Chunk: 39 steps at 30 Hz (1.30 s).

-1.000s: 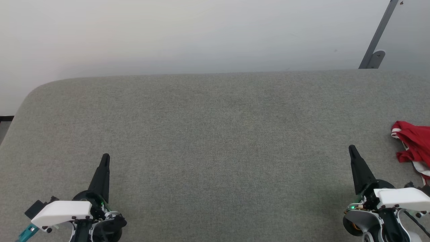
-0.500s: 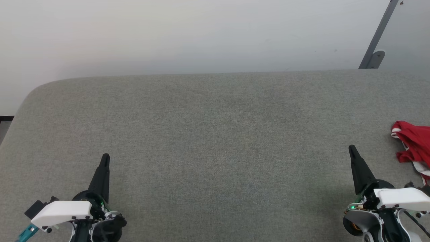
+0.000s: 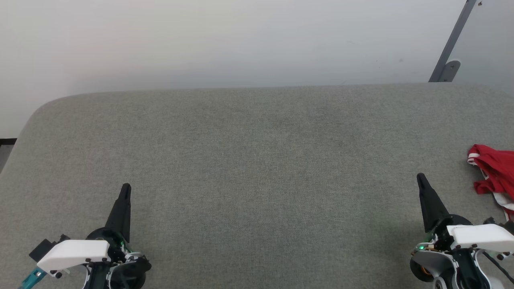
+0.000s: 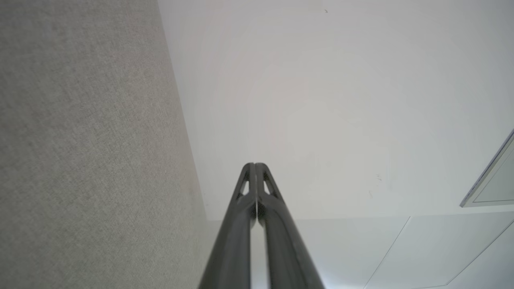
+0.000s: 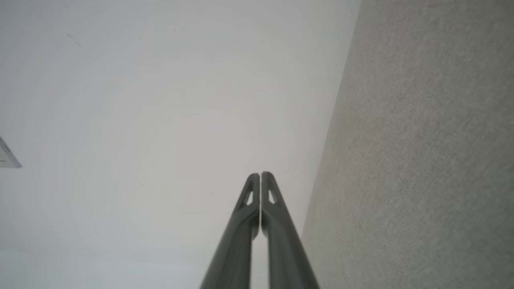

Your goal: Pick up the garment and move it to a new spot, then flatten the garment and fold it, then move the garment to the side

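Head view: high over the near edge of the table (image 3: 257,160), facing forward and down, far wall (image 3: 200,40) across the top. The left gripper (image 3: 126,188) is at lower left and the right gripper (image 3: 420,177) at lower right. Left wrist view: low, close to the table, rolled sideways, facing the wall, table on its left. Right wrist view: mirrored, table on its right. All three views share the table's far edge and the wall.
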### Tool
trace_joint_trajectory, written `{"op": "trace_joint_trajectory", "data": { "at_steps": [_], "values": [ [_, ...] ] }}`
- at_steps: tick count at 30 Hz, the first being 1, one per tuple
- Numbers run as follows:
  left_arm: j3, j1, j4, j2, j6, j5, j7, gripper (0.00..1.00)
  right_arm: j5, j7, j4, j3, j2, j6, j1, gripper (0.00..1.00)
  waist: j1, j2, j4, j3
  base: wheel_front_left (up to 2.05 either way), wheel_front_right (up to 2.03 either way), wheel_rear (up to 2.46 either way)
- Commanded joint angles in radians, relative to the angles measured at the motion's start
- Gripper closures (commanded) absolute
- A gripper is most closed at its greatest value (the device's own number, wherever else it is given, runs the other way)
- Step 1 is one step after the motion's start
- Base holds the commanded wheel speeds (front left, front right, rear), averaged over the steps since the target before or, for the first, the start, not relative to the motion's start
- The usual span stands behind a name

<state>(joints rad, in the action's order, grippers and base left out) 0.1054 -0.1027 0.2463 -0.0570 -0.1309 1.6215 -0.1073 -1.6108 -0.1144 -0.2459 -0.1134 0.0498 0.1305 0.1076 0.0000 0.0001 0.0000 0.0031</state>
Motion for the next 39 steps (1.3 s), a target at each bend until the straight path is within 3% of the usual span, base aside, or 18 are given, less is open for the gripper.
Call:
{"op": "trace_joint_trajectory", "data": {
  "at_steps": [1, 39],
  "values": [
    [0.004, -0.013, 0.000, 0.003, 0.000, -0.005, -0.005, 1.00, -0.004, -0.001, -0.001, -0.001, -0.002, 0.000, 0.004, 1.00, 0.0000, -0.0001, 0.000, 0.000, 0.00, 0.00, 0.00],
    [0.007, -0.013, 0.000, 0.005, 0.000, -0.008, -0.007, 1.00, -0.004, -0.001, -0.001, -0.001, -0.002, 0.000, 0.004, 1.00, 0.0000, -0.0001, 0.000, 0.000, 0.00, 0.00, 0.00]
  ]
}}
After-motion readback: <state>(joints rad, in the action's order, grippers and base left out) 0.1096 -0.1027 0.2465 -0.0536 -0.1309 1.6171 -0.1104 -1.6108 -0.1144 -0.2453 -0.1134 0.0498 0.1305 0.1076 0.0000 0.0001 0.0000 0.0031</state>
